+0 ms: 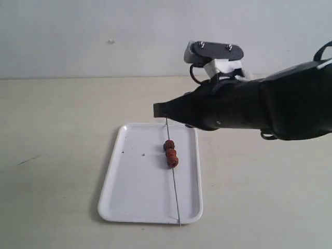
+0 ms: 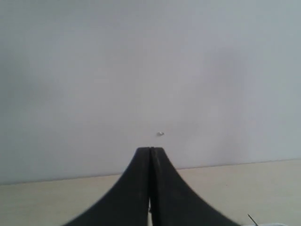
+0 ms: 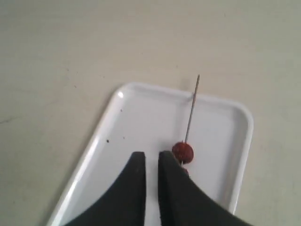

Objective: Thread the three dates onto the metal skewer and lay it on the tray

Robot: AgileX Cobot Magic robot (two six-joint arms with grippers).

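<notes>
The white tray (image 1: 137, 181) lies flat on the beige table. The thin metal skewer (image 1: 176, 197) rests along its right half, with the three dates (image 1: 170, 153) threaded close together on it. The skewer's near tip pokes just past the tray's front rim. My right gripper (image 1: 158, 109) hovers over the tray's far edge. In the right wrist view its jaws (image 3: 151, 154) stand a narrow gap apart with nothing between them, beside a date (image 3: 182, 151) on the skewer (image 3: 192, 110). My left gripper (image 2: 150, 149) is shut and empty, and it is out of the exterior view.
The bulky black right arm (image 1: 270, 109) reaches in from the right above the table. A pale wall (image 1: 104, 36) stands behind the table. A few dark specks lie on the tray (image 3: 141, 117).
</notes>
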